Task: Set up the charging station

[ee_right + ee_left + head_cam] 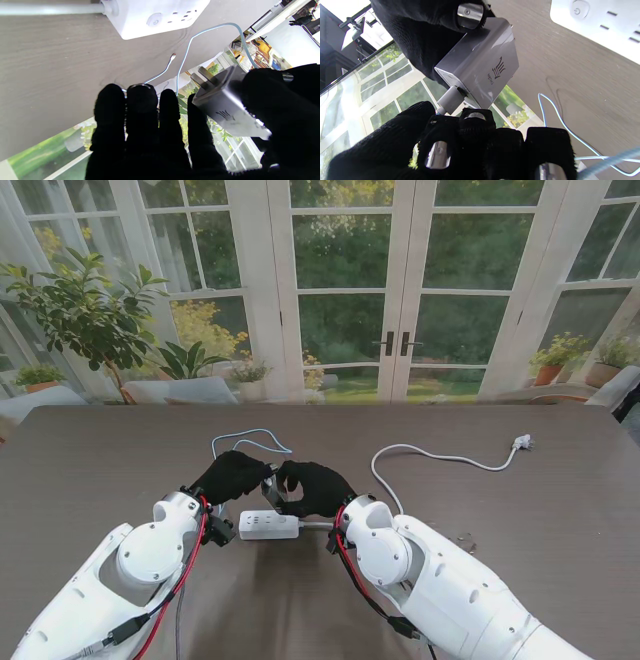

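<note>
The right hand pinched the charger; left fingers curled, touching its plugged cable end. The power strip lay just beneath.

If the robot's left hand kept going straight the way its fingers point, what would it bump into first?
Most likely the grey charger just ahead of the left hand, with the right hand right behind it, though exact depth is hard to judge.

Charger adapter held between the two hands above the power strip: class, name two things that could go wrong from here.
1. The charger adapter is pinched only at its edges by the left hand and right hand; it could twist or slip.
2. Its prongs point away from the power strip, so it needs turning, and the plugged-in blue cable could snag.
</note>
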You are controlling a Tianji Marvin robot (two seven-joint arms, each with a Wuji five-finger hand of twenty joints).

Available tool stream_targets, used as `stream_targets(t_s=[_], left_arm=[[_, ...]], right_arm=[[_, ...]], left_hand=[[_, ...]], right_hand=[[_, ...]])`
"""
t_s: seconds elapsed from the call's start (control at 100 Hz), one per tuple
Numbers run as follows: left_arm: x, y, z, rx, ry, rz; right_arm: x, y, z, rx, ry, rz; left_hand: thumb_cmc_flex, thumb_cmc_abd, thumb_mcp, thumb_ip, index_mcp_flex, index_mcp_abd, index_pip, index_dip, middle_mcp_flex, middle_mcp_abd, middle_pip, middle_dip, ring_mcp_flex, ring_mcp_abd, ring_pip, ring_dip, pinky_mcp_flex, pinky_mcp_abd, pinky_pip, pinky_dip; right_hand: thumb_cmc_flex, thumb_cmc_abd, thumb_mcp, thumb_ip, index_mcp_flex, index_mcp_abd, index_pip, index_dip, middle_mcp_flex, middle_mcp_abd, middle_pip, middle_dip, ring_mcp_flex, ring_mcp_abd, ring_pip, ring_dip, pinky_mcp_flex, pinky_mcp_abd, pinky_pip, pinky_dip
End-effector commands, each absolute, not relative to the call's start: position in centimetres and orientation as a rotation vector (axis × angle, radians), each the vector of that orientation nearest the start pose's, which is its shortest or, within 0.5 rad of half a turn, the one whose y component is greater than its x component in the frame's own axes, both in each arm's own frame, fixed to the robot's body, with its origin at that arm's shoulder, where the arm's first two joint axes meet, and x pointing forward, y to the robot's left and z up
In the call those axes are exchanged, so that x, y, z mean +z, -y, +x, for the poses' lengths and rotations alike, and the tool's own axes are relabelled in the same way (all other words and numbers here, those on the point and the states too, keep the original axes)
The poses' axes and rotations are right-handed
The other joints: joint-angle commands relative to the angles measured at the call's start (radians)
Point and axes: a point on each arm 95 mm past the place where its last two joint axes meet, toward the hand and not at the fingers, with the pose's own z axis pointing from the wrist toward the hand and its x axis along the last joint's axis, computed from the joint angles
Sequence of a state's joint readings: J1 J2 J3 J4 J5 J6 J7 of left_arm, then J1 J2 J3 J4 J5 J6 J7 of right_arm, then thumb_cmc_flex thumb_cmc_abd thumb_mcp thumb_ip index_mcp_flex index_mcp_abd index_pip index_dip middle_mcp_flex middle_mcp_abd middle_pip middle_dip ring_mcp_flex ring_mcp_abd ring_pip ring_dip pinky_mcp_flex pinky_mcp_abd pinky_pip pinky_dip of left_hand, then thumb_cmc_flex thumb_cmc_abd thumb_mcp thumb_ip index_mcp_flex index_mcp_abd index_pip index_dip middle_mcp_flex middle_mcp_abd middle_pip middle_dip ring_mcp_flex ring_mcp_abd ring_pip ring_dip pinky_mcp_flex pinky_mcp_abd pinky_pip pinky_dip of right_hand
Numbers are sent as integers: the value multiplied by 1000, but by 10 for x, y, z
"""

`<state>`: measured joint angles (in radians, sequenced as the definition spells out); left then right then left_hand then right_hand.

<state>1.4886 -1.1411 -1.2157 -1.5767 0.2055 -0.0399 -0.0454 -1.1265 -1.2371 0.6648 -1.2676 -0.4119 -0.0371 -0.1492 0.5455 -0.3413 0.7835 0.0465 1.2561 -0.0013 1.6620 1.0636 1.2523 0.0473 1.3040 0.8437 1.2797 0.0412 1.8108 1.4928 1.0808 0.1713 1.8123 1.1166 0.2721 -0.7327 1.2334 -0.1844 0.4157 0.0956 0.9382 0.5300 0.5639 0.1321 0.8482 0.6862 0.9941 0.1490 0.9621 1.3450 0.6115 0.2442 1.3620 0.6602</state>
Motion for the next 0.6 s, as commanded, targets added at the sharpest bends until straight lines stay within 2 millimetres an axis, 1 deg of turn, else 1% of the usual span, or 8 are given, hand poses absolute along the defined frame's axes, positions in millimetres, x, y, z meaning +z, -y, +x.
stream_targets(t_s=[0.0,0.05,0.14,0.24,0.34,0.59], left_arm=[[-299,15,425,-2027,-1096,-1901],[-299,15,425,-2016,-1113,-1908],[-299,15,425,-2003,-1129,-1918],[-298,15,426,-1987,-1142,-1926],[-297,15,427,-1969,-1158,-1937],[-295,17,430,-1939,-1191,-1951]], right_arm=[[-331,-162,445,1955,-1564,1465],[-329,-162,445,1953,-1564,1452],[-325,-162,444,1943,-1579,1424],[-321,-162,444,1928,-1600,1394],[-320,-163,444,1922,-1609,1382],[-321,-167,445,1900,-1628,1385]], left_hand=[[-1,-6,-1,42,46,170,98,14,99,84,278,28,-54,-614,182,77,38,-72,282,12],[0,-7,-2,42,46,166,98,14,99,77,277,28,-54,-614,182,77,38,-75,282,11],[1,-6,-2,42,46,166,98,15,99,78,277,28,-54,-614,182,77,38,-77,282,9],[3,-5,-6,41,46,165,98,15,99,78,277,28,-54,-614,182,77,38,-77,282,8],[3,-5,-5,41,45,163,97,15,99,74,276,28,-54,-614,182,77,38,-79,282,6],[3,-2,-9,39,44,153,94,14,99,71,275,29,-54,-614,182,77,39,-85,282,1]], right_hand=[[-33,-36,-3,16,-51,4,-21,20,-66,12,29,19,-18,-22,52,-692,10,-45,64,22],[-34,-51,-4,14,-64,-3,-19,24,-88,16,42,30,-24,-30,79,-685,10,-51,78,27],[-37,-75,-6,10,-84,-12,-14,31,-126,21,58,45,-32,-43,114,-677,12,-63,95,34],[-41,-86,-7,9,-105,-34,5,47,-164,13,113,86,-25,-65,165,-664,27,-84,122,42],[-39,-92,-5,7,-110,-61,30,64,-161,-2,159,128,-5,-78,202,-656,47,-91,146,47],[-28,-97,2,8,-118,-70,71,85,-124,-17,208,184,48,-109,253,-644,94,-101,189,53]])
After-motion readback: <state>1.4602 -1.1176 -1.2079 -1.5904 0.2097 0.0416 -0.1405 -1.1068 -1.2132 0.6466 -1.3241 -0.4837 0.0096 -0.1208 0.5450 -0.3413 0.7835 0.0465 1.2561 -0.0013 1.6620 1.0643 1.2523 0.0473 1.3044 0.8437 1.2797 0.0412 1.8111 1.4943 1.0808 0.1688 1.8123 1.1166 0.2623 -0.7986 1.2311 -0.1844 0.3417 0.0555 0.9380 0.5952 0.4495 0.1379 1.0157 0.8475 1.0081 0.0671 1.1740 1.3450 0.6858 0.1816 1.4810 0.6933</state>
